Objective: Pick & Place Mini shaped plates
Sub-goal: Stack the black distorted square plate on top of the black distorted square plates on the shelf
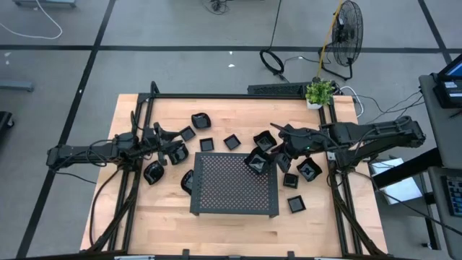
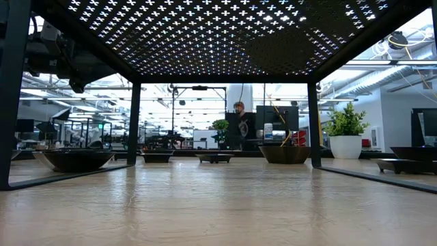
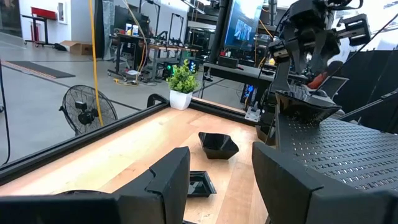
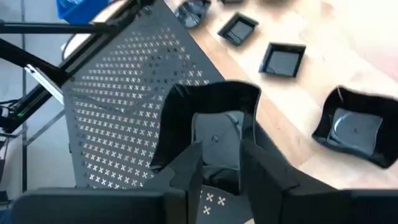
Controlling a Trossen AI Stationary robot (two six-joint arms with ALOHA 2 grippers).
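The right gripper [image 1: 268, 153] reaches in from the right of the high view and sits over the upper right corner of the perforated tray [image 1: 234, 189]. In its wrist view a square black dish [image 4: 214, 134] rests on the tray corner with the two fingers straddling its near wall. The jaws stand partly apart and look to be letting go; whether the pads are touching the wall at this moment I cannot tell.

My reading is that the step in hand is the release of this dish onto the tray. To do it well, the jaws should open fully before any lift, so neither finger drags the wall and tips the dish off the edge it sits close to. Then the arm should rise straight up, not sweep sideways, since the dish sits close to the tray's edge.

The left gripper [image 1: 164, 149] waits at the left of the table with its jaws partly open and empty, among a few other dishes. The other small dishes [image 1: 201, 120] lie scattered on the wooden table [image 1: 130, 217] above and to the right of the tray, and one angular dish [image 3: 218, 145] shows ahead of the left wrist camera. Those to the right of the tray look nearest for the next pick
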